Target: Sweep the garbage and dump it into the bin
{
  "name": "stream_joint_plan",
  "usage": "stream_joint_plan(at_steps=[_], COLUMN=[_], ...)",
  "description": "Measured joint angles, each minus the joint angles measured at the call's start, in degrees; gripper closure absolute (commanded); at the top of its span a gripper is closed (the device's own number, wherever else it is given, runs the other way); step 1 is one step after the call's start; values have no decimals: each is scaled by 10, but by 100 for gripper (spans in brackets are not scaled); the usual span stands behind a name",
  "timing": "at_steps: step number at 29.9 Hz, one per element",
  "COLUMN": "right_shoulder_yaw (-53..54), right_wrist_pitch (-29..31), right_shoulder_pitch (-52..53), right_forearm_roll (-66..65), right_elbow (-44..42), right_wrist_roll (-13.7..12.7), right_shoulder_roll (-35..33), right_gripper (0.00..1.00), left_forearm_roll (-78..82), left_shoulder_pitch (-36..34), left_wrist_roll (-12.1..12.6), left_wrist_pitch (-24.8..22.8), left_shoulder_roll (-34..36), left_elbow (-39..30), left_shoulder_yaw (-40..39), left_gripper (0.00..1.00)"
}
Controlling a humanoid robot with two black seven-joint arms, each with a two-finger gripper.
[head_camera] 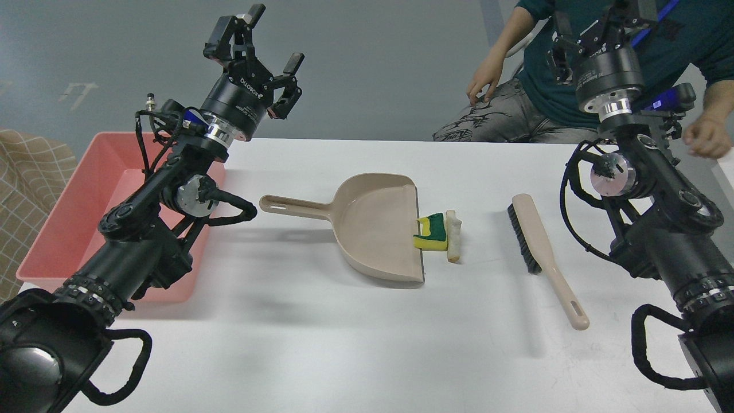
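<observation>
White table (321, 355) carries everything; nothing lifted yet, task reads as not started.

Pink bin (69, 229) sits at the table's left edge, long side running front to back, partly hidden by the left arm. It looks empty where visible. Placed on the left side, likely so the pan can be carried over and tipped by that arm.

Beige dustpan (375, 226) lies flat mid-table, handle pointing toward the left edge and the bin, open mouth facing the right edge. Handle orientation suits a left-side grab.

Brush (542, 252) lies flat nearer the right edge, bristles facing the pan, handle end toward the front edge, so it suits a right-arm pickup and a leftward sweep.

Garbage sits between pan and brush, right at the pan's mouth: yellow sponge (431, 234) with green face touching the lip, white strip (453, 235) just beside it on the brush side. Short push should get both in.

Left gripper (262, 69) is raised above the table's back-left area, fingers spread wide, holding nothing. Right gripper (579, 40) is raised past the back-right edge, seen dark against a seated person (550, 74) behind the table; jaws are open.
</observation>
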Motion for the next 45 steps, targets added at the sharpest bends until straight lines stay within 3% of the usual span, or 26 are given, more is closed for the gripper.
stream_joint_plan(at_steps=[23,30,40,45], right_shoulder_yaw=[-3,-4,-3,-3], right_wrist_pitch=[-7,-7,-9,-6], right_shoulder_pitch=[-1,-5,-4,-20], right_forearm_roll=[0,0,0,0], right_elbow=[-4,1,-7,-2], right_wrist_roll=[0,0,0,0], right_shoulder_roll=[-2,-2,-8,-11], right_gripper=[0,0,0,0], left_forearm_roll=[-5,-10,-10,-10], left_shoulder_pitch=[0,-7,-26,-21], left_wrist_roll=[-4,-5,29,29], left_wrist_pitch=[2,66,80,76], left_shoulder_roll=[28,31,26,18], left_elbow=[14,17,18,13], left_shoulder_yaw=[-5,-4,-2,-1], left_gripper=[2,2,2,2])
